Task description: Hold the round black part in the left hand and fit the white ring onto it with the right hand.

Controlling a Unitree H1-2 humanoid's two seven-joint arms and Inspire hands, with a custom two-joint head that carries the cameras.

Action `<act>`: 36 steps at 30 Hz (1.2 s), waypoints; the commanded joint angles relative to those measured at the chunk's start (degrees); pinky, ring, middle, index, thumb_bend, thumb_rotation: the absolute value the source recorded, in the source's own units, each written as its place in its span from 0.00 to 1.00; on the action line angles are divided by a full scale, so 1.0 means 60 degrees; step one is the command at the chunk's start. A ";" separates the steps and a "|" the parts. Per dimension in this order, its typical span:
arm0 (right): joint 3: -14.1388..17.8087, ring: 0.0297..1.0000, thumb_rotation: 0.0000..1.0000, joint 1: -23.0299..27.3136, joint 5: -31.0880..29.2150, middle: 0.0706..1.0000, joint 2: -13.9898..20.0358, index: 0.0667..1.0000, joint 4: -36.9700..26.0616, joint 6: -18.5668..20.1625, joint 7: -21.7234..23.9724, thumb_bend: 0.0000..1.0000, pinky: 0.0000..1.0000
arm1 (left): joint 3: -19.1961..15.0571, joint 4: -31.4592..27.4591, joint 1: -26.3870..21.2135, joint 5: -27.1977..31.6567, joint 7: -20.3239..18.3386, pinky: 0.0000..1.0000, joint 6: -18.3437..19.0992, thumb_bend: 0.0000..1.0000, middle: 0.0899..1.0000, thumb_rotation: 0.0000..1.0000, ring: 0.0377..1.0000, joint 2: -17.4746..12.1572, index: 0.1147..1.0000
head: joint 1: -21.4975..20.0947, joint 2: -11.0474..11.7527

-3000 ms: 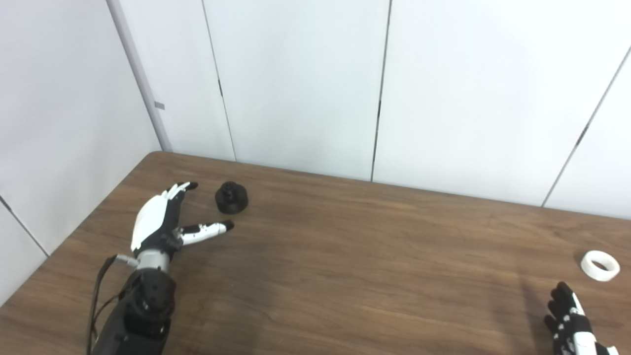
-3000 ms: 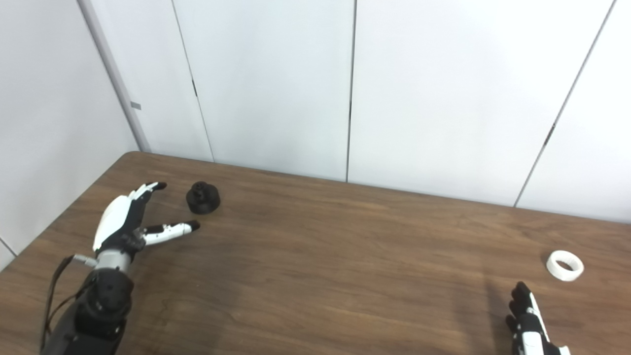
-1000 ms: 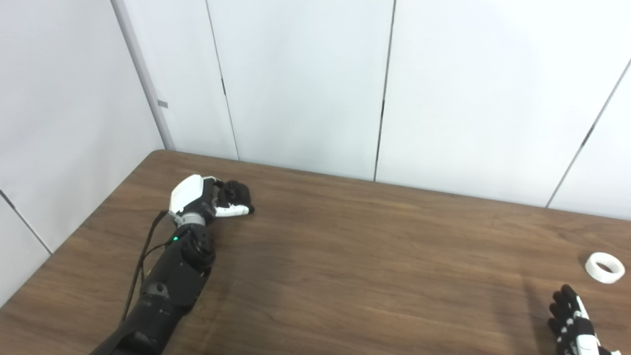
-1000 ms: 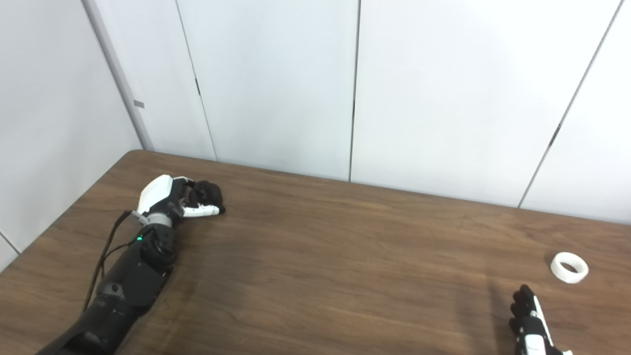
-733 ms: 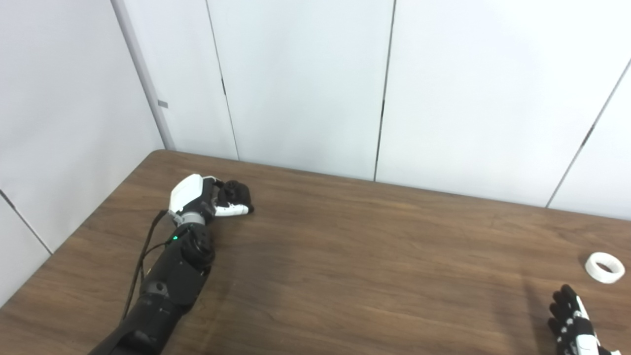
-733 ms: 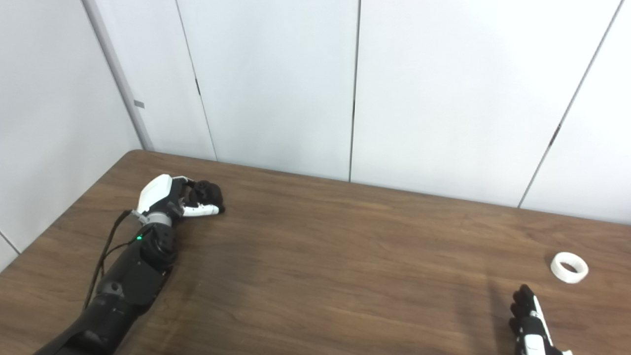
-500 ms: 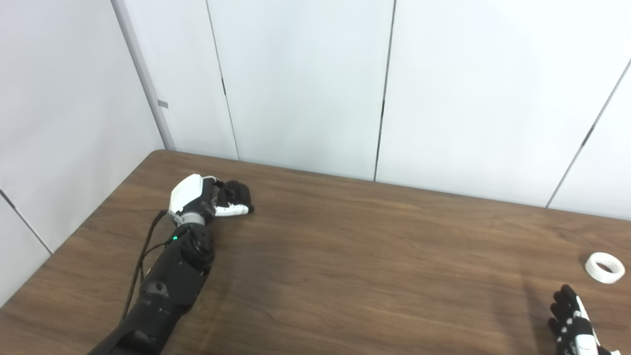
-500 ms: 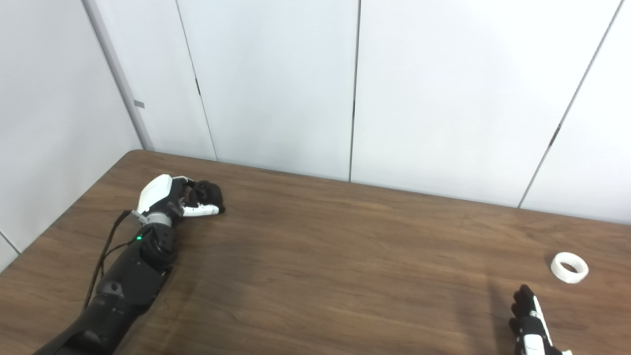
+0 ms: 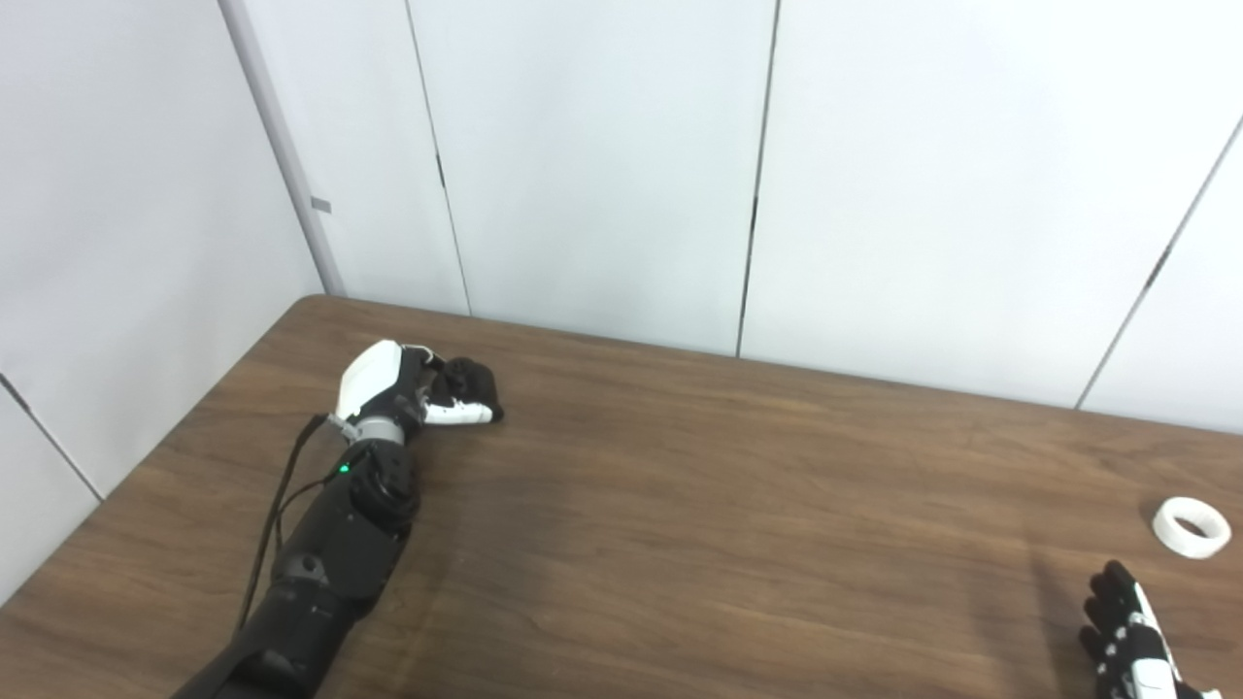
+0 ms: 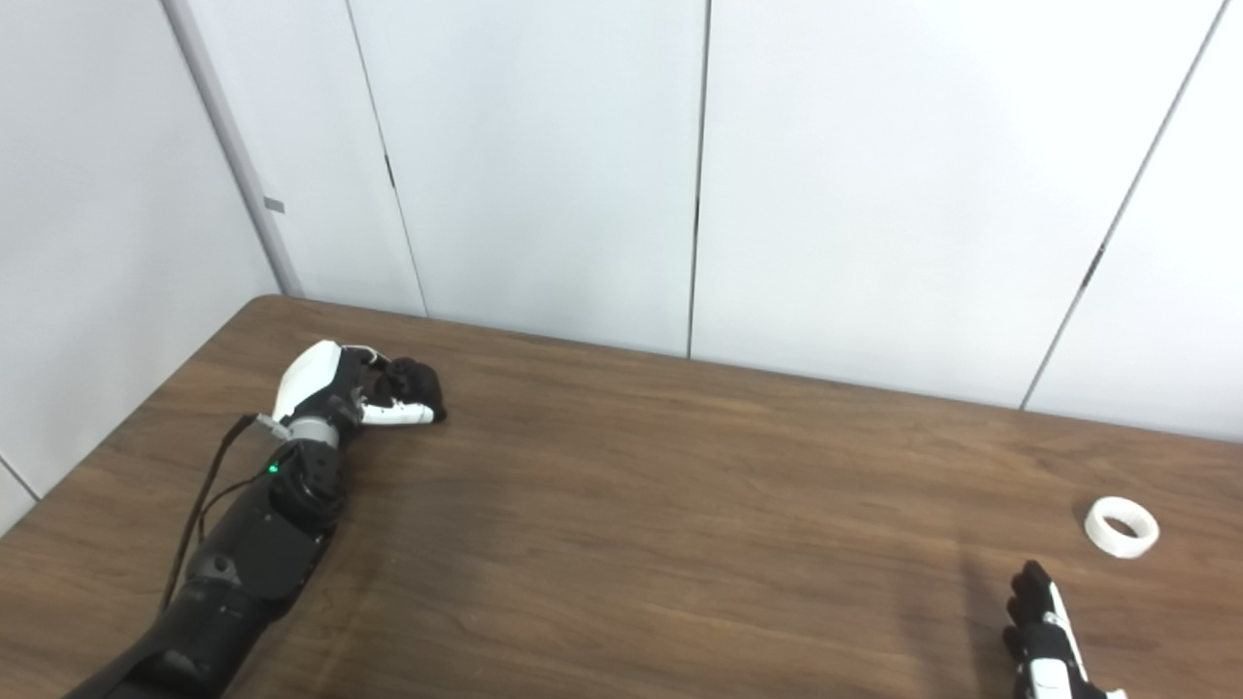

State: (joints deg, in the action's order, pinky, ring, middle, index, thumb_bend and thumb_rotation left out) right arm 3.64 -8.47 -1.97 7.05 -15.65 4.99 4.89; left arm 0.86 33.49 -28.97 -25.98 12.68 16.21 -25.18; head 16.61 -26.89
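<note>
Left hand (image 9: 403,388) lies at the far left of the wooden table (image 9: 680,524), near the back corner, with its fingers and thumb curled around the round black part (image 9: 471,385); the part sits at table level inside that grasp, and whether it is lifted clear of the surface cannot be told from either eye view. The white thumb runs along the near side of the part, dark fingers wrap over its far side. The left forearm (image 9: 330,544) stretches from the lower left edge up to the wrist, a small green light lit on it and a thin cable looping beside it. The white ring (image 9: 1191,525) lies flat on the table at the far right, alone, well apart from the black part across the full width of the tabletop. Right hand (image 9: 1126,636) shows only partly at the lower right corner, near the ring but not touching it, nothing in it; its dark fingers point up toward the ring and look loosely extended, slightly apart. White wall panels (image 9: 602,165) stand behind the table.
</note>
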 commanded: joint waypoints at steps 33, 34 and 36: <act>-0.0159 0.98 1.00 0.0101 0.0483 0.97 0.0021 0.99 -0.0166 0.0066 -0.0136 0.51 1.00 | 0.1070 -0.4375 0.1394 -0.1321 -0.0327 1.00 -0.0151 0.52 0.76 0.06 0.88 0.0019 0.42 | -0.0479 -0.0172; -0.0194 0.98 1.00 0.0099 0.0569 0.97 0.0027 0.99 -0.0183 0.0087 -0.0143 0.51 1.00 | 0.1142 -0.4624 0.1506 -0.1416 -0.0377 1.00 -0.0131 0.52 0.75 0.06 0.88 0.0099 0.42 | -0.0523 -0.0184; -0.0248 0.98 1.00 0.0094 0.0701 0.97 0.0037 0.99 -0.0192 0.0115 -0.0146 0.51 1.00 | 0.1287 -0.5136 0.1741 -0.1571 -0.0528 1.00 -0.0107 0.53 0.75 0.06 0.88 0.0267 0.42 | -0.0593 -0.0186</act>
State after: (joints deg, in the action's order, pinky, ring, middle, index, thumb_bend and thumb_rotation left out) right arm 2.47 -8.15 1.57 7.11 -15.68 5.04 4.37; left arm 8.41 6.20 -17.65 -33.70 9.60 15.61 -23.23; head 13.01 -27.95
